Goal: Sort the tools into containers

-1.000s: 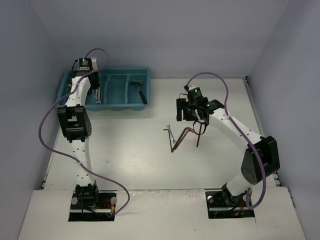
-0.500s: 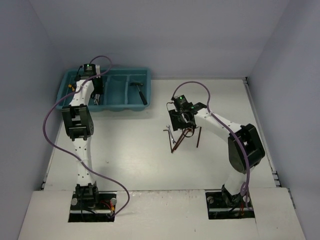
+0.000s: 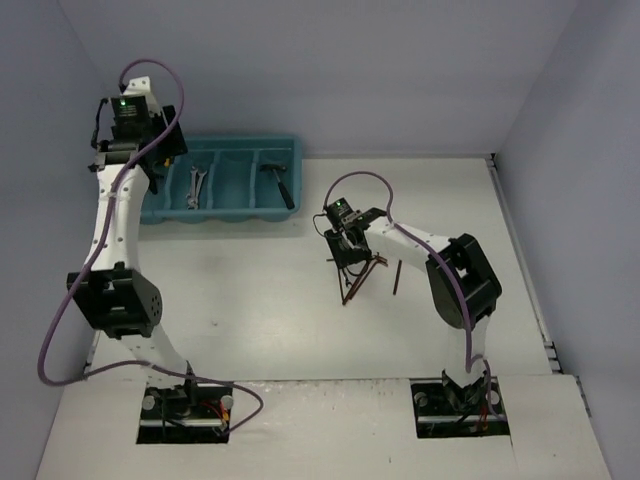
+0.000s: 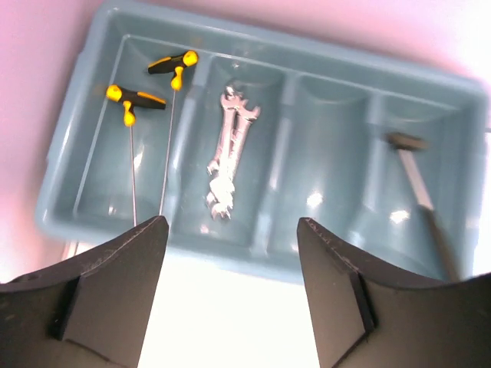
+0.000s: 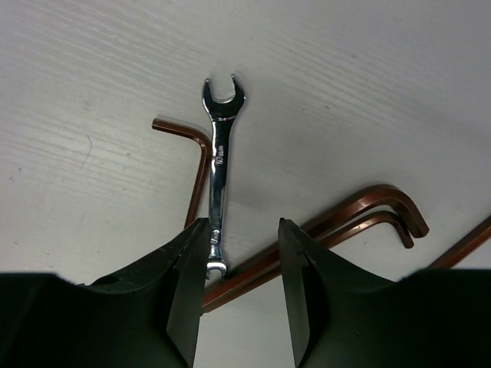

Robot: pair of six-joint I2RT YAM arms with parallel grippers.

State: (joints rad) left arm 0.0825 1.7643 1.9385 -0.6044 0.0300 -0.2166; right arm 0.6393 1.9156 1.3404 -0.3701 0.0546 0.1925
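Counter (image 3: 260, 320): white, matte, with fine grain lines directly under and ahead of the right jaws. Walls (image 3: 330, 70): pale lavender, plain, closing three sides; their left corner lies nearest the left jaws. Pale board strip (image 3: 320, 440) sits well behind both.

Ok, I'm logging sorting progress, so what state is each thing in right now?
tray, partly filled
T-handle keys, lying in its leftmost compartment
paired wrenches, lying in the second compartment
hammer, lying in the rightmost compartment
loose wrench, flat on the table, unsorted
red L-keys, on the table, unsorted
left fingers, open, empty, above the tray
right fingers, open, straddling the loose wrench's end
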